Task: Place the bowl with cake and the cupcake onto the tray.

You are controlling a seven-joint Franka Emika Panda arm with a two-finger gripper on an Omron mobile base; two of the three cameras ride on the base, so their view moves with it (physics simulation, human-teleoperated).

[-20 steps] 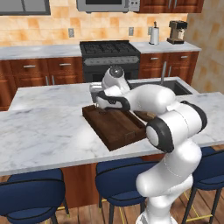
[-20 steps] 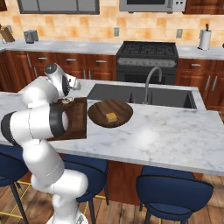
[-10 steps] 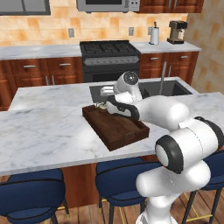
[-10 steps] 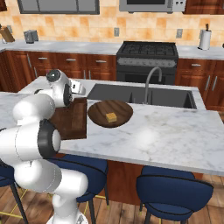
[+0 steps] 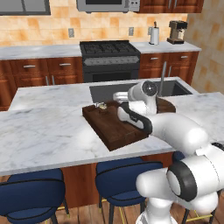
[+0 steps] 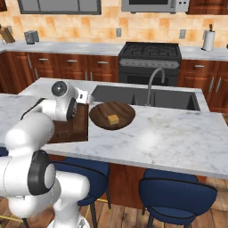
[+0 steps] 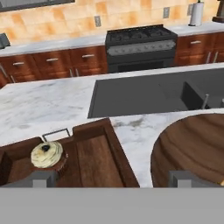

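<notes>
The cupcake [image 7: 47,155] stands in the far end of the tray [image 7: 97,154], also seen as cupcake [image 5: 102,106] on tray [image 5: 114,125]. The bowl [image 6: 112,116] with its yellow cake piece [image 6: 113,119] rests on the marble just right of the tray [image 6: 75,127], touching or nearly touching its rim. My gripper [image 7: 114,178] is open and holds nothing. It hovers over the tray's right rim, between the cupcake and the bowl [image 7: 192,148]. Both fingertips are well clear of the cupcake. My arm hides most of the bowl [image 5: 166,105] in the left base view.
A sunken sink [image 6: 147,97] with a tall faucet [image 6: 151,82] lies just behind the bowl and tray. The island's marble top [image 5: 48,127] stretches wide to the left of the tray. Blue stools [image 5: 124,179] line the near edge.
My hand has swung right from the tray's far left corner toward the bowl. The cupcake stays on the tray where the gripper was.
</notes>
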